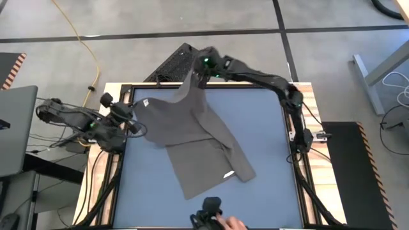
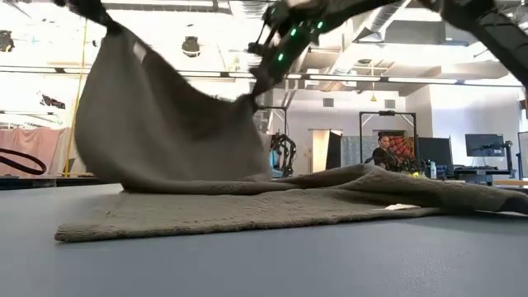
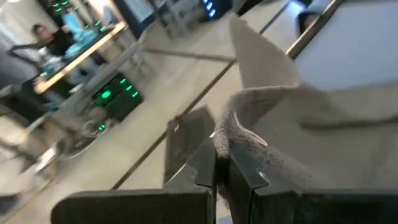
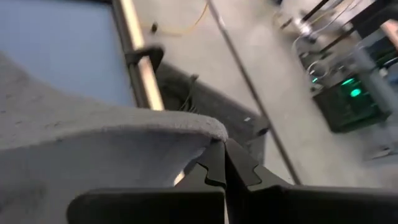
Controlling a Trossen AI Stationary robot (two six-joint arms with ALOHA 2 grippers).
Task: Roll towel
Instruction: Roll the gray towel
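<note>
The taupe towel (image 1: pixel 198 144) lies crumpled across the blue-grey table (image 1: pixel 262 160). Its near part rests flat on the table, and a small white tag (image 1: pixel 228 174) shows at its near right edge. Its far part is raised at two corners. My left gripper (image 1: pixel 135 126) stands at the table's left edge, shut on the towel's left corner. My right gripper (image 1: pixel 195 76) stands over the table's far edge, shut on the far corner. In the low view the towel (image 2: pixel 173 140) hangs like a sheet between the two holds. My left gripper pinches the towel's edge (image 3: pixel 222 134) between its two shut fingers at the left corner. The cloth curls over the fingertips and runs off toward the table. That corner is lifted clear, and the cloth sags from it down to the table. My right gripper pinches the towel's edge (image 4: pixel 208 129) at the far corner between its two shut fingers, slanting downward. The cloth drapes away from the fingertips. This corner (image 2: pixel 250 101) is held above the table, lower than the left one.
A dark perforated box stands on the floor beyond the table's far edge. A person's hand (image 1: pixel 231 223) with a black device shows at the near edge. The table's raised frame (image 1: pixel 300 160) runs along its sides. Bare table surface lies right of the towel.
</note>
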